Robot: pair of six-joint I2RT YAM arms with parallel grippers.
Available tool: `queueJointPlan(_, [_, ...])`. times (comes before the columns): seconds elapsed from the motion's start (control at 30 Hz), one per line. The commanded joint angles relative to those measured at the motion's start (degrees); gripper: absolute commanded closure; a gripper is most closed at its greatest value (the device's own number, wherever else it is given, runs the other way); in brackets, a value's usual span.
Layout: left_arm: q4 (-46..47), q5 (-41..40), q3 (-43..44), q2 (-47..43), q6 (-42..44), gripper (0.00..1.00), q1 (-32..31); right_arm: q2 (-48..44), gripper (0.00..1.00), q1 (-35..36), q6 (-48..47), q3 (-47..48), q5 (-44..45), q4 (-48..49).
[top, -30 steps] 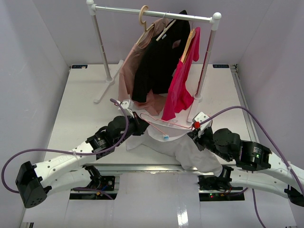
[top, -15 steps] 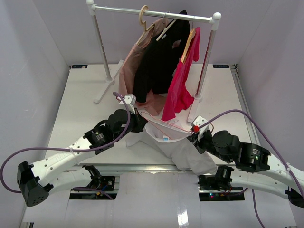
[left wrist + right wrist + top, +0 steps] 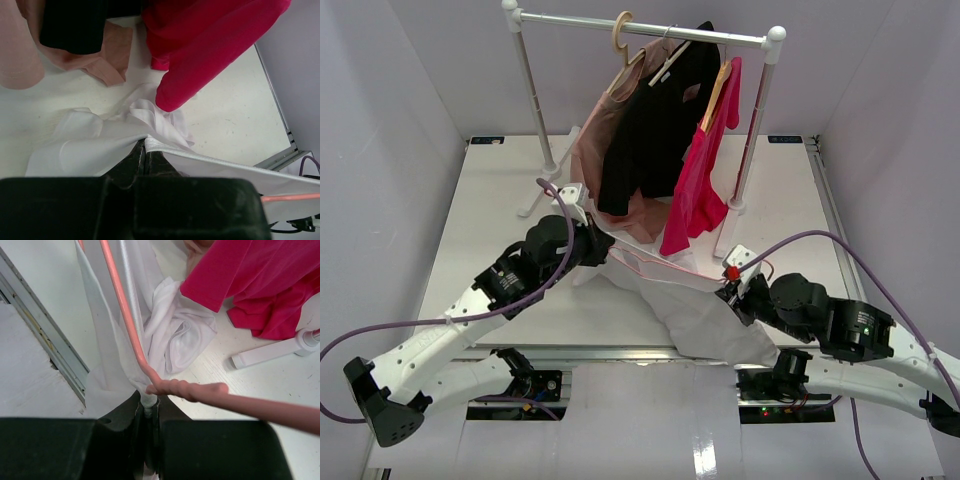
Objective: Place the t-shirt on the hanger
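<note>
Your left gripper point(image 3: 145, 156) has its jaws pressed together on a fold of the t-shirt point(image 3: 100, 142), low in the centre of the left wrist view, with cloth spreading away on both sides. Your right gripper point(image 3: 149, 402) is likewise closed tight, at the bend where the hanger point(image 3: 124, 305) turns into its twisted neck. Pale cloth lies in that pinch too, so you cannot be sure the wire alone is held. In the top view the shirt stretches between the two grips across the lower middle of the frame, one end trailing toward the bottom edge of the table point(image 3: 490, 230), and the pink wire runs along its upper edge. The step in hand looks like drawing the shirt's opening over one arm of the hanger. To do it well, hold the right grip steady as an anchor and carry the left pinch toward the upper left along the line of the wire, so the cloth slides on rather than bunching. Watch the bright pink garment point(image 3: 210, 45) hanging just above the shirt. It could snag. Counted: two grippers, one t-shirt, one wire hanger, one rack point(image 3: 645, 27) and three hung garments, the others being dusty pink point(image 3: 592, 150) and black point(image 3: 655, 130).
</note>
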Motion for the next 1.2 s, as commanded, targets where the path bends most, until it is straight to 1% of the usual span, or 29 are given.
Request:
queueJointPlan(0.0, [-3.16,-0.83,6.37,-1.37,2.54,1.00,2.02,0.01,0.92,0.06,-0.59,3.92,-0.11,-2.86])
queueJointPlan(0.17, [-7.07,0.53,11.06,-0.14,4.74,1.00,2.02,0.89,0.92,0.06,-0.12,5.13,1.62,-4.34])
queueJointPlan(0.43, [-13.00,4.72,16.79,-0.34,8.02,1.00,2.10,5.96,0.92,0.06,0.94,6.82,5.78,-6.47])
queueJointPlan(0.6, [-15.10,6.08,15.09,-1.62,9.38,1.00,2.10,5.65,0.92,0.10,1.99,6.28,7.26,-5.32])
queueJointPlan(0.7, [-15.90,3.70,11.67,-3.29,9.73,1.00,2.10,4.21,0.92,0.06,2.20,7.00,6.59,-3.81])
queueJointPlan(0.77, [-16.51,1.10,10.40,-4.43,9.51,1.00,2.10,3.19,0.92,0.14,2.60,7.86,7.77,-3.91])
queueJointPlan(0.87, [-16.16,0.32,9.71,-6.31,8.70,1.00,2.10,2.43,0.92,0.06,2.85,8.08,9.81,-5.13])
queueJointPlan(1.03, [-17.50,1.60,14.62,-6.20,8.60,1.00,2.05,1.73,0.92,0.09,1.70,7.31,6.37,-4.60])
queueJointPlan(1.17, [-17.71,2.79,16.69,-5.74,8.63,1.00,2.10,1.29,0.92,0.06,0.72,6.34,3.77,-3.39])
